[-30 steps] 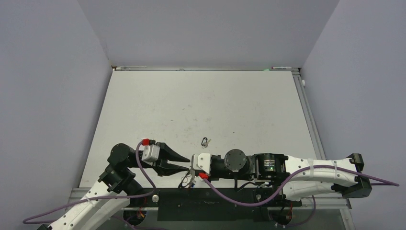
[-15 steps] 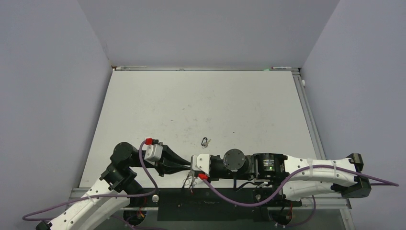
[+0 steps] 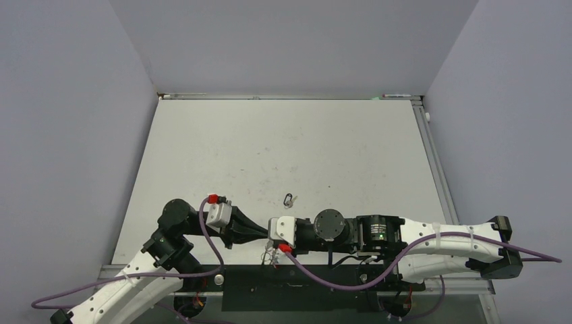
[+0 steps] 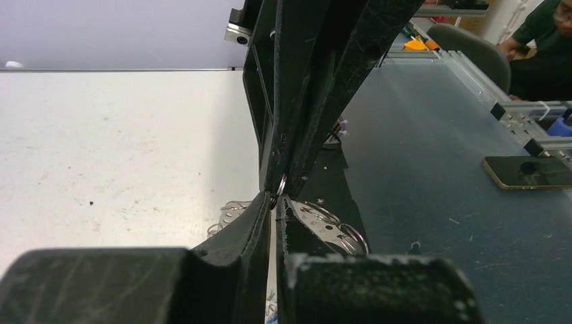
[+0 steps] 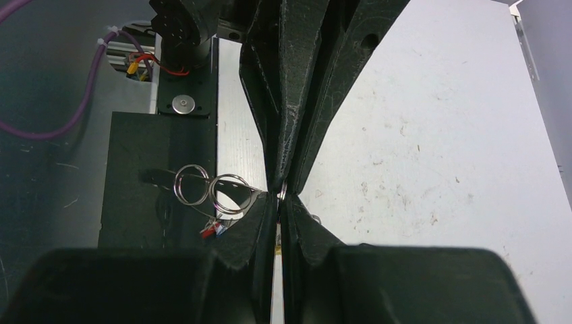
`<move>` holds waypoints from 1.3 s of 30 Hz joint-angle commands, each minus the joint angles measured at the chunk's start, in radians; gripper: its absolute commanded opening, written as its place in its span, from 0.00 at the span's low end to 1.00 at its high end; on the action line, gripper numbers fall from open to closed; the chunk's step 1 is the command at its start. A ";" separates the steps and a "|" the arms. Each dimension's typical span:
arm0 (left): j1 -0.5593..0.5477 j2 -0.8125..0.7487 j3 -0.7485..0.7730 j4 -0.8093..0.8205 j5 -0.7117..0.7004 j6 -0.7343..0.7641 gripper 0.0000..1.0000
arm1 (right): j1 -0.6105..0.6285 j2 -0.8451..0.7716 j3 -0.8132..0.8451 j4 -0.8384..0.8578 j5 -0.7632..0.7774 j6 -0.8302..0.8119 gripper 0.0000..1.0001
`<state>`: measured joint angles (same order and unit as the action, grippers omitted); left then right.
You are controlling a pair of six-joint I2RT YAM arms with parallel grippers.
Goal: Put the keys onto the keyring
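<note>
The left gripper [image 4: 276, 201] is pressing its fingers together, tip to tip against the right gripper [image 5: 278, 200], whose fingers are likewise squeezed shut. Both are pinching the same sliver of thin grey wire, the keyring [image 4: 280, 183]. It is showing only as a short glinting arc where the tips meet. The rest of the loop is hiding behind the black fingers in both wrist views and is too fine to make out from above. Just below the pinch the keys [image 3: 269, 256] are hanging as a small pale cluster, blurring together in the top view. The right wrist view is giving two round wire rings [image 5: 233, 194] and a red scrap [image 5: 211, 229] that may be a key head, while the gripper fingers are cutting off the others, so their number cannot be told. One more key, the silvery key on a tiny black clip [image 3: 290, 200], is lying alone on the desk [image 3: 303, 142], a little beyond the meeting grippers and apart from them. The pinch is happening right at the desk's near edge, over the white surface just short of the black base plate [image 3: 290, 287], with both arms stretching in low from either side. Beyond them the white surface is spreading wide toward the back wall [image 3: 290, 47], with side walls closing it in left and right. In the left wrist view a phone [image 4: 533, 172] is lying on a dark surface off to the side, near a person [image 4: 550, 27] cropped by the frame corner.
</note>
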<state>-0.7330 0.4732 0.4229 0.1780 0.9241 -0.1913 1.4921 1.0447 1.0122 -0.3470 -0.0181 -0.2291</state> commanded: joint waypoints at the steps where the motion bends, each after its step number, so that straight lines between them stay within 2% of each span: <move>1: -0.003 0.006 0.055 -0.058 -0.047 0.072 0.00 | 0.003 0.007 0.064 0.125 -0.028 -0.005 0.05; 4: 0.005 -0.012 0.108 -0.166 -0.134 0.148 0.00 | 0.003 0.001 0.056 0.160 -0.015 0.006 0.06; 5: 0.011 -0.021 0.106 -0.151 -0.144 0.140 0.00 | 0.001 -0.002 0.054 0.172 -0.005 0.012 0.13; 7: 0.034 -0.037 0.095 -0.098 -0.123 0.102 0.00 | -0.005 -0.011 0.049 0.193 0.006 0.020 0.40; 8: 0.045 -0.046 0.088 -0.066 -0.116 0.077 0.00 | -0.009 -0.019 0.043 0.208 0.014 0.026 0.50; 9: 0.054 -0.055 0.082 -0.036 -0.109 0.052 0.00 | -0.014 -0.031 0.034 0.220 0.015 0.031 0.57; 11: 0.067 -0.073 0.070 0.010 -0.102 0.017 0.00 | -0.022 -0.062 0.017 0.248 0.015 0.039 0.61; 17: 0.087 -0.111 0.044 0.133 -0.098 -0.075 0.00 | -0.031 -0.193 -0.060 0.316 0.015 0.043 0.62; 22: 0.101 -0.131 -0.009 0.326 -0.117 -0.221 0.00 | -0.031 -0.278 -0.135 0.383 0.003 0.043 0.55; 31: 0.103 -0.093 -0.097 0.677 -0.202 -0.469 0.00 | -0.030 -0.236 -0.186 0.467 -0.027 0.057 0.43; 35: 0.101 -0.061 -0.143 0.834 -0.238 -0.561 0.00 | -0.031 -0.220 -0.194 0.505 -0.048 0.060 0.41; 39: 0.101 -0.042 -0.168 0.896 -0.263 -0.590 0.00 | -0.030 -0.207 -0.201 0.554 -0.054 0.058 0.39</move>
<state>-0.6376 0.4160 0.2607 0.8776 0.7288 -0.6975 1.4666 0.8364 0.8108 0.0803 -0.0444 -0.1833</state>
